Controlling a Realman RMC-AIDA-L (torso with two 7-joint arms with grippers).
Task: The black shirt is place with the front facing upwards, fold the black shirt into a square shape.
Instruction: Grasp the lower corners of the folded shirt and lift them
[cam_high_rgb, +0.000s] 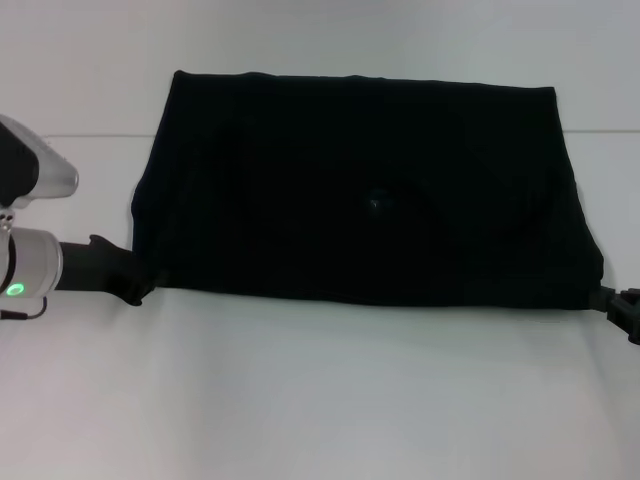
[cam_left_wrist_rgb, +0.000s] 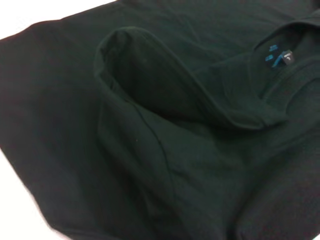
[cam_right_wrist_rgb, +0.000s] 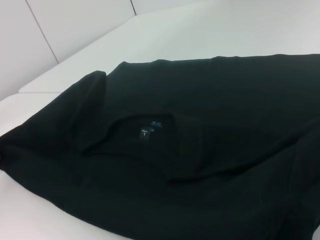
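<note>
We saw the black shirt (cam_high_rgb: 360, 190) lying flat on the white table (cam_high_rgb: 320, 400), already folded once into a wide dark band that ran left to right across the middle and far part of the surface. Small lettering showed at the collar. In the wrist views the collar (cam_right_wrist_rgb: 145, 131) with its small label lay on top, and a sleeve (cam_left_wrist_rgb: 150, 95) was turned over the body in a loose ridge.

The left gripper (cam_high_rgb: 125, 280) sat low at the near left corner of the shirt, its arm reaching in from the left edge. The right gripper (cam_high_rgb: 622, 305) sat at the near right corner, only partly in sight. Both touched the near hem. Both grippers' fingers were nearly shut, the right ones most likely clamped on cloth.

We judged the step in hand to be another fold of the near edge. To do it well, both grippers would need to take the corners through all layers, lift together at an even height, and carry the hem level so the edges met squarely. The loose sleeve ridge could bunch if one side ran ahead.
</note>
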